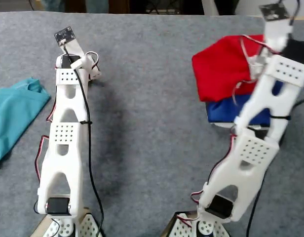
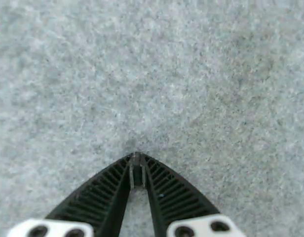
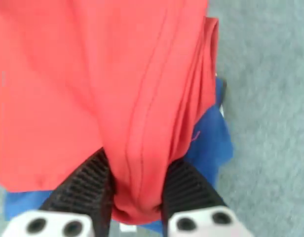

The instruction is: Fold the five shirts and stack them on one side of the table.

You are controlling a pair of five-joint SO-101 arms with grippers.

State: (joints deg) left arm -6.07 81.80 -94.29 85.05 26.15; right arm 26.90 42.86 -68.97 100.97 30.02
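The right gripper [image 3: 137, 160] is clamping a fold of the red shirt [image 1: 221, 69] atop the arm-hidden blue shirt [image 1: 223, 111]. The left gripper [image 2: 137, 160] is down at the surface with fingers together, empty. The teal shirt [image 1: 14, 113] is running off-frame.

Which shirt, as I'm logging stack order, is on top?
The red shirt: it lies over the blue shirt, pinched by the right gripper; the teal shirt lies apart.

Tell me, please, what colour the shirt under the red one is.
Blue: the blue shirt shows best in the high view.
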